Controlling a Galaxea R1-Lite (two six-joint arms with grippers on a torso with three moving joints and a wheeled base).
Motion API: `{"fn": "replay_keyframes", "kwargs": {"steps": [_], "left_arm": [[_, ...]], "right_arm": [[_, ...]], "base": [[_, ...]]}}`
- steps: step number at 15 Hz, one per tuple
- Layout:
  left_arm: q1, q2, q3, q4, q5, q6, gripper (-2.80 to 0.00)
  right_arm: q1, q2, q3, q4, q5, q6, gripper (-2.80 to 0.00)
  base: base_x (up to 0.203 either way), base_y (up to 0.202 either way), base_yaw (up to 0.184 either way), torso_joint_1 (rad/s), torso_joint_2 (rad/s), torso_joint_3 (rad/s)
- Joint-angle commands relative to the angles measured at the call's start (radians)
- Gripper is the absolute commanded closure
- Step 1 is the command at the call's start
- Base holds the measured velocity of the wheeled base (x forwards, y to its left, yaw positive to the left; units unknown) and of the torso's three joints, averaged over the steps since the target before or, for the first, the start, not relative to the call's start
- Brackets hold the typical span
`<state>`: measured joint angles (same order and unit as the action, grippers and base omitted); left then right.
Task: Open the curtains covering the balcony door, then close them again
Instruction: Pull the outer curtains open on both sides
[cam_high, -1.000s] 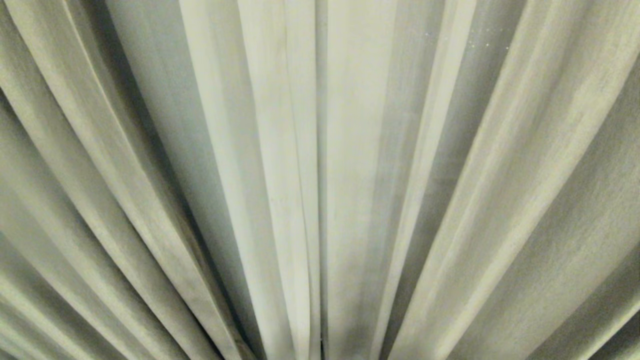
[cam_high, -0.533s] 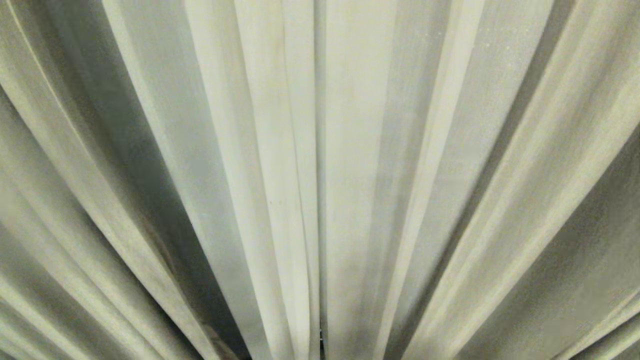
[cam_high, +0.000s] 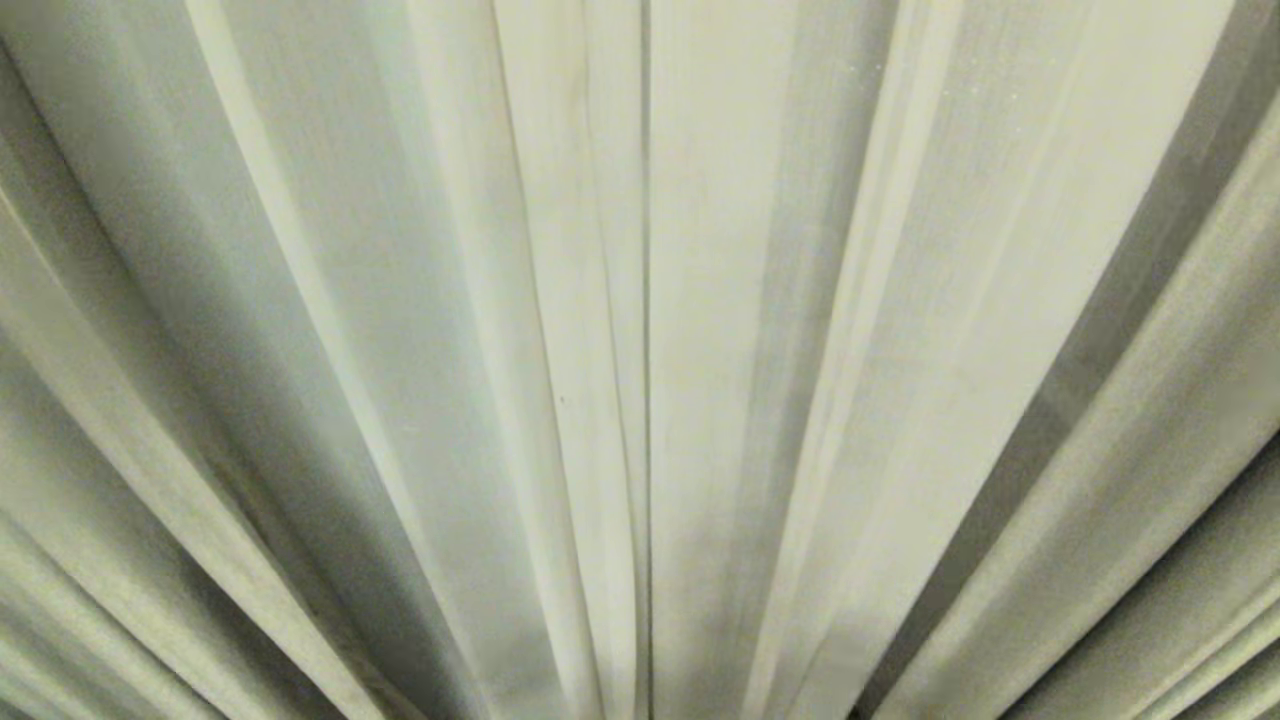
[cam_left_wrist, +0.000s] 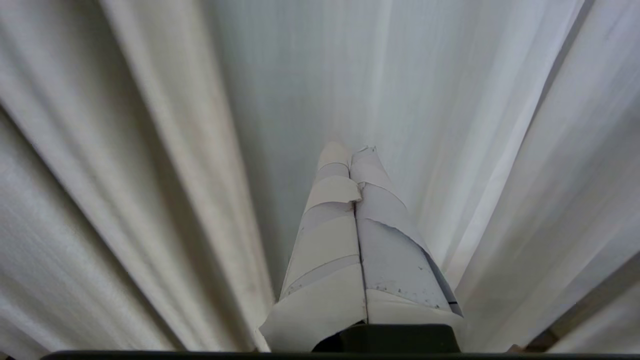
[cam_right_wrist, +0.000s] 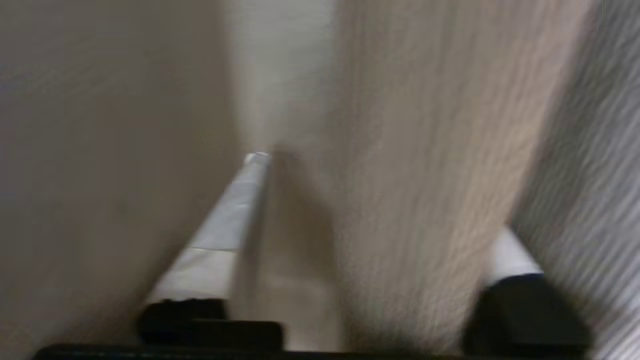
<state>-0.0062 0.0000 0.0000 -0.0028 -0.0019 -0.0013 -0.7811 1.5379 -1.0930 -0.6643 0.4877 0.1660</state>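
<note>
The curtains (cam_high: 700, 360) fill the head view from edge to edge, cream-white panels hanging in long folds that fan out from 6 o'clock toward 10 and 2 o'clock. A thin dark seam runs straight from 12 to 6 o'clock through the middle, where two panel edges meet with almost no gap. The folds toward 9 and 3 o'clock look thicker and more woven; those nearer the middle are smoother and paler. Neither arm shows in this view.

In the left wrist view the left gripper (cam_left_wrist: 350, 150) points into the fabric, its white-wrapped jaws pressed flat together with nothing between them; the tips sit close against a pale fold, though contact cannot be told.

In the right wrist view the right gripper (cam_right_wrist: 380, 200) has its jaws standing wide apart, with a broad fold of curtain lying between them. One white-wrapped finger (cam_right_wrist: 225, 235) runs along one side of the fold, the other shows only near its dark base. The picture is blurred, so whether either finger presses the cloth cannot be told.
</note>
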Motion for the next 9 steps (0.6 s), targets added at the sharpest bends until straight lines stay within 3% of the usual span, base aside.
{"fn": "replay_keyframes", "kwargs": {"steps": [1,9], "left_arm": [[0.000,0.000,0.000,0.000,-0.001,0.000,0.00],[0.000,0.000,0.000,0.000,0.000,0.000,0.00]], "right_arm": [[-0.003,-0.059,0.064,-0.003,-0.002,0.000,-2.80],[-0.086,-0.341,0.335,0.007,-0.004,-0.012,-2.80]], "base": [[0.000,0.000,0.000,0.000,0.00,0.000],[0.000,0.000,0.000,0.000,0.00,0.000]]}}
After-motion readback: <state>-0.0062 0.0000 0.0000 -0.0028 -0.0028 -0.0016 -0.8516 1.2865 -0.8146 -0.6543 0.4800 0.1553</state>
